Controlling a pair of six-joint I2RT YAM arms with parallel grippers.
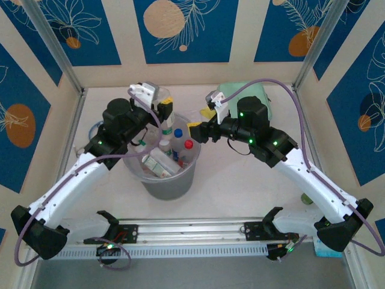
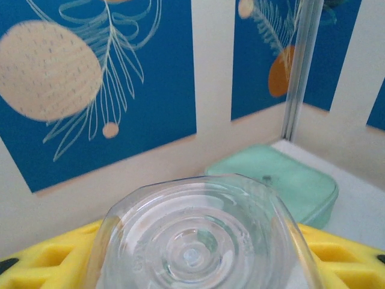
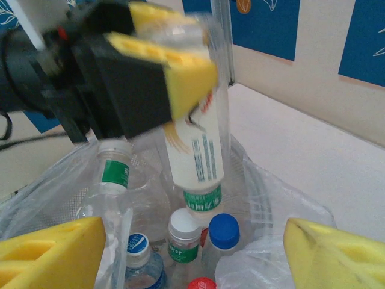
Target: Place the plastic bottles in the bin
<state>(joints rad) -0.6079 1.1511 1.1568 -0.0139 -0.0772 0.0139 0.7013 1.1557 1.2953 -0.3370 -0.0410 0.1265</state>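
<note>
My left gripper is shut on a clear plastic bottle with a white-tan label, holding it cap down over the bin. In the left wrist view the bottle's round base sits between my yellow fingers. The grey bin, lined with a clear bag, holds several bottles, among them one with a blue cap and one with a white cap. My right gripper hangs open at the bin's far right rim with nothing between its fingers.
A flat mint-green pouch lies at the back right, behind the right arm. A blue looped tube peeks out left of the bin. A small green object lies at the right edge. An aluminium rail runs along the front.
</note>
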